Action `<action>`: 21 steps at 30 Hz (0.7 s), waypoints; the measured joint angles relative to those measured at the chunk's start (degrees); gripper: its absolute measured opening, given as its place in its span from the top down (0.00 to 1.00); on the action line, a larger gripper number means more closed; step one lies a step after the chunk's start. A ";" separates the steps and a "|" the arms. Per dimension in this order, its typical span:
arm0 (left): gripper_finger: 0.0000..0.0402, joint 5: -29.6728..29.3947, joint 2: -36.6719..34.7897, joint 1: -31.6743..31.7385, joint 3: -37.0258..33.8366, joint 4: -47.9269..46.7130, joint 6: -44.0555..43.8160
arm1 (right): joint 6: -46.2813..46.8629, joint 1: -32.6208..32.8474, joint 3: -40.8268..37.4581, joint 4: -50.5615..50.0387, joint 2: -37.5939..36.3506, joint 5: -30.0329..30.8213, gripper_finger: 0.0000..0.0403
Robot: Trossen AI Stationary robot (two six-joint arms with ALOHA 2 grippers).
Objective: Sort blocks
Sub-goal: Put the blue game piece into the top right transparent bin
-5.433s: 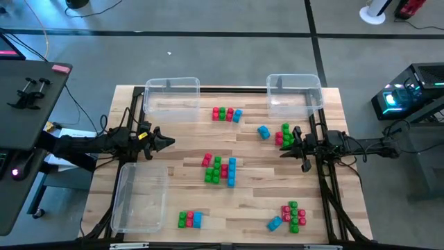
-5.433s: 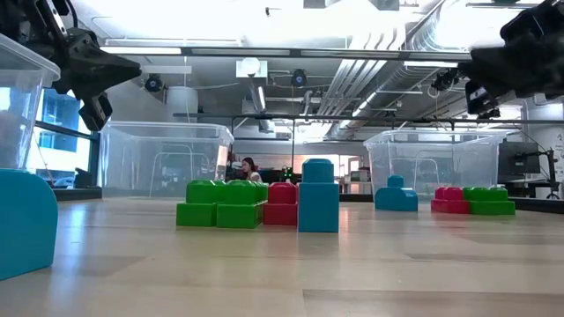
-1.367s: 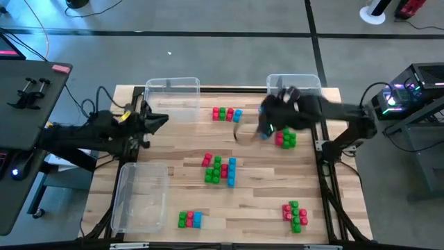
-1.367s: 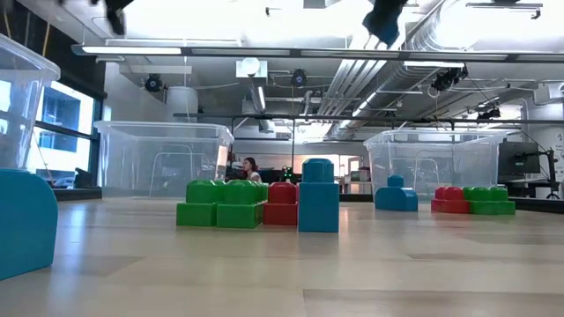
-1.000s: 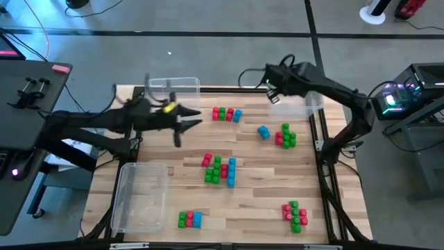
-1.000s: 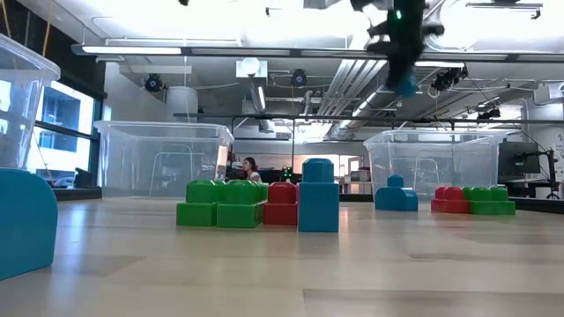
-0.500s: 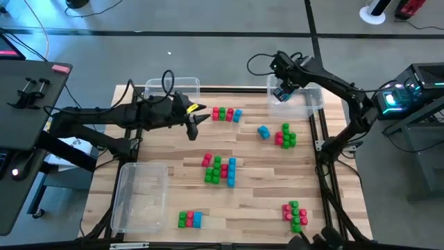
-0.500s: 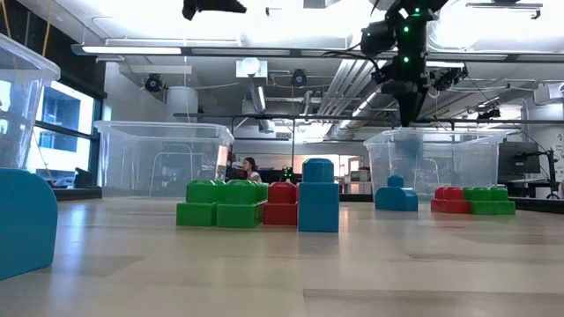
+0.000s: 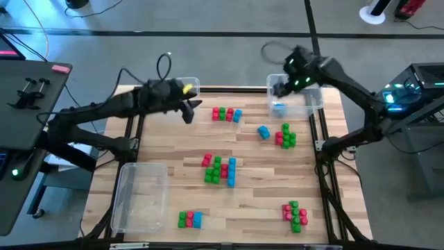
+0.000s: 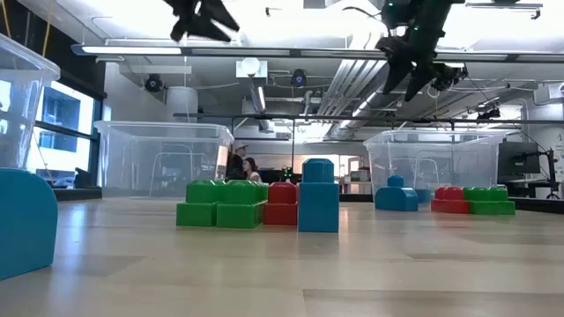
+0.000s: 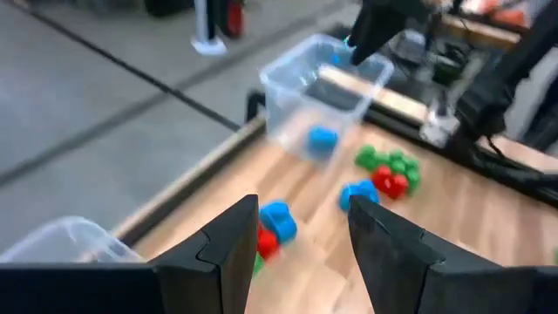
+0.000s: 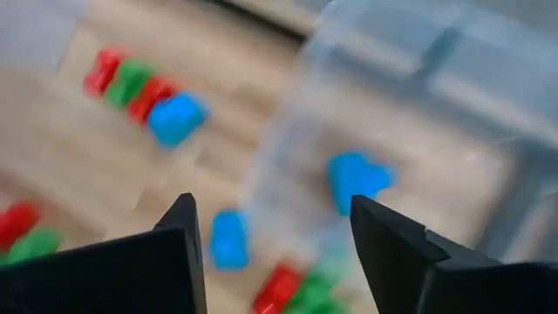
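The blocks lie in red, green and blue clusters on the wooden table: a row point(image 9: 227, 114) at the far middle, a single blue one point(image 9: 263, 132), a red-green cluster point(image 9: 285, 135), a middle cluster point(image 9: 219, 169) and two near clusters point(image 9: 189, 219) point(image 9: 294, 215). One blue block point(image 9: 278, 107) point(image 12: 357, 179) lies on the floor of the far-right clear bin point(image 9: 310, 97). My right gripper point(image 9: 277, 89) point(image 12: 275, 235) hangs open above that bin, holding nothing. My left gripper point(image 9: 189, 110) point(image 11: 301, 240) is open in the air left of the far row, beside the far-left bin point(image 9: 166, 94).
A third clear bin point(image 9: 141, 196) stands at the table's near left. Black frame rails run along the table's left and right edges. Bare wood lies between the clusters.
My right gripper has tipped down over the far-right bin, opened and let go of the blue block, which has dropped into the bin. My left gripper has swung toward the table's far edge, staying high above the wood near the far row.
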 joint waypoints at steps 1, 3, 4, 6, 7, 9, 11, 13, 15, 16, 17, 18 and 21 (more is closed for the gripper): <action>0.58 3.90 0.08 2.49 -0.04 -0.58 0.02 | 1.93 3.02 -1.19 -0.13 -0.06 -0.13 0.59; 0.58 11.68 0.34 6.28 -0.11 -0.16 0.07 | 5.29 10.03 -3.46 0.58 -0.07 -0.07 0.60; 0.58 15.08 0.37 7.60 -0.11 0.40 0.61 | 6.55 13.36 -4.49 1.13 -0.06 1.15 0.61; 0.58 20.04 0.28 9.32 -0.11 1.19 2.60 | 10.29 19.65 -6.10 1.77 0.43 6.90 0.62; 0.58 21.69 0.19 9.72 -0.11 1.79 3.62 | 12.99 21.89 -6.79 1.61 0.65 10.63 0.62; 0.58 23.94 0.09 10.03 -0.11 2.59 5.31 | 19.81 25.43 -8.37 1.26 1.11 16.60 0.62; 0.58 26.50 0.06 10.03 -0.09 3.44 6.88 | 26.95 27.71 -11.10 2.55 1.44 17.98 0.62; 0.58 28.83 0.06 10.01 -0.09 3.31 7.71 | 30.69 29.27 -15.21 6.13 1.83 16.79 0.62; 0.58 30.33 0.25 9.61 -0.09 3.33 8.08 | 32.57 30.21 -19.89 10.66 1.83 16.19 0.62; 0.58 31.01 0.29 9.39 -0.09 3.32 8.08 | 33.31 30.24 -22.15 12.72 1.83 15.95 0.62; 0.58 31.55 0.32 9.32 -0.09 3.29 8.08 | 33.85 30.09 -24.06 14.45 1.83 15.91 0.62; 0.58 31.73 0.32 9.21 -0.09 3.31 8.09 | 34.36 29.85 -25.67 15.68 1.85 15.96 0.62; 0.58 31.74 0.32 8.89 -0.09 3.58 7.63 | 35.98 29.13 -28.82 17.60 1.83 17.11 0.62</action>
